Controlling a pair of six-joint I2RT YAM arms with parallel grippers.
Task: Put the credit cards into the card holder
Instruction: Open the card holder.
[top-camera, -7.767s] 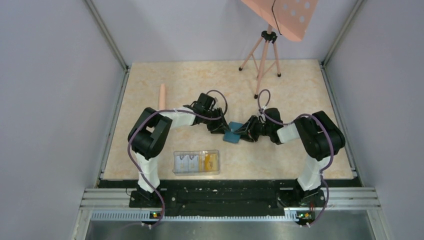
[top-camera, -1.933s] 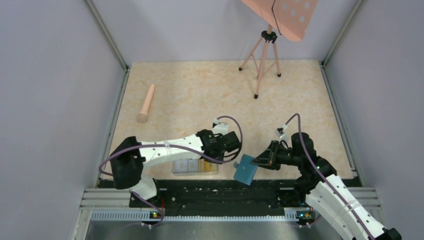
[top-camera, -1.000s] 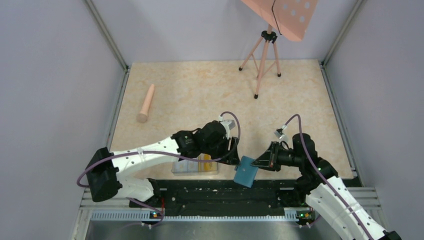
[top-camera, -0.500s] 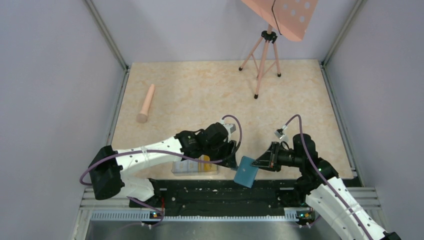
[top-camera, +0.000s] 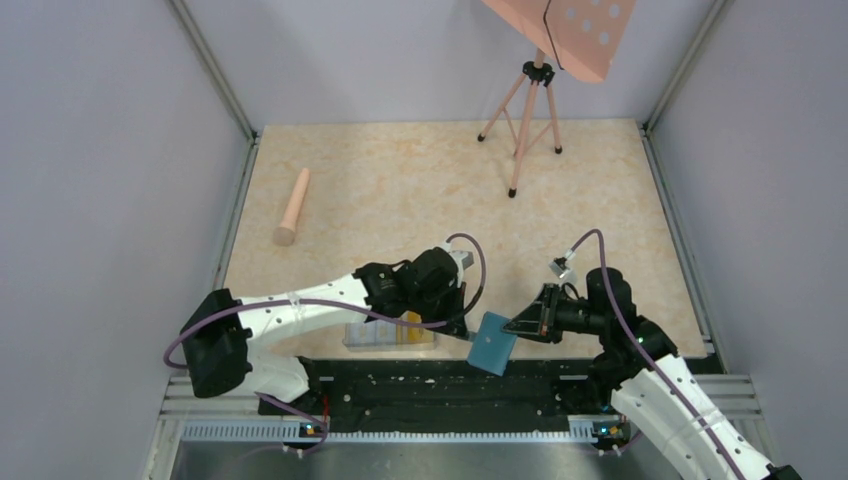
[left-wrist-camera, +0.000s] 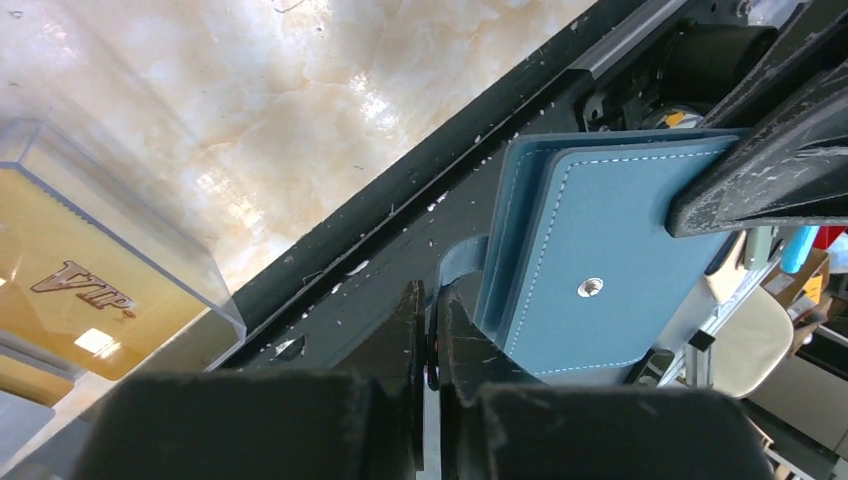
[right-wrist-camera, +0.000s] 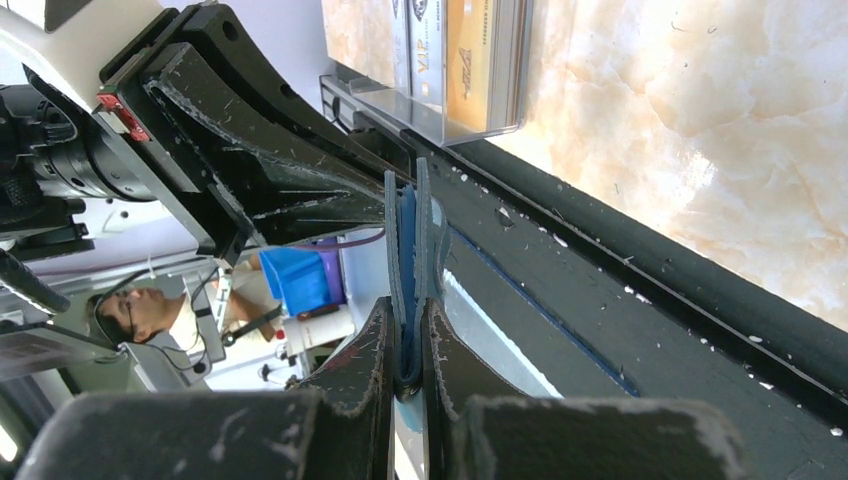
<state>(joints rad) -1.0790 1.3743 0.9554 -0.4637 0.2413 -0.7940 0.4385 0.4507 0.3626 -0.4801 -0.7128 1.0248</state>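
Left gripper (left-wrist-camera: 431, 295) reaches in from 9 o'clock, its arm lying across a clear box (top-camera: 372, 334) where the credit cards (left-wrist-camera: 70, 300) sit, at least 1 of them yellow. Its jaws are closed to a sliver and seem to nip the snap tab (left-wrist-camera: 462, 268) at the near edge of the card holder (top-camera: 490, 345), though the contact is hard to make out. The teal holder hangs folded shut in the air over the black front rail (top-camera: 420, 385), at 3 o'clock from the box. From 3 o'clock of the holder, the right gripper (right-wrist-camera: 408, 312) has its 2 fingers clamped tight on the holder's edge.

Opening the holder looks like the step in hand; no card has gone in. Next, I judge, the right should open and let go while the left keeps hold of the holder.
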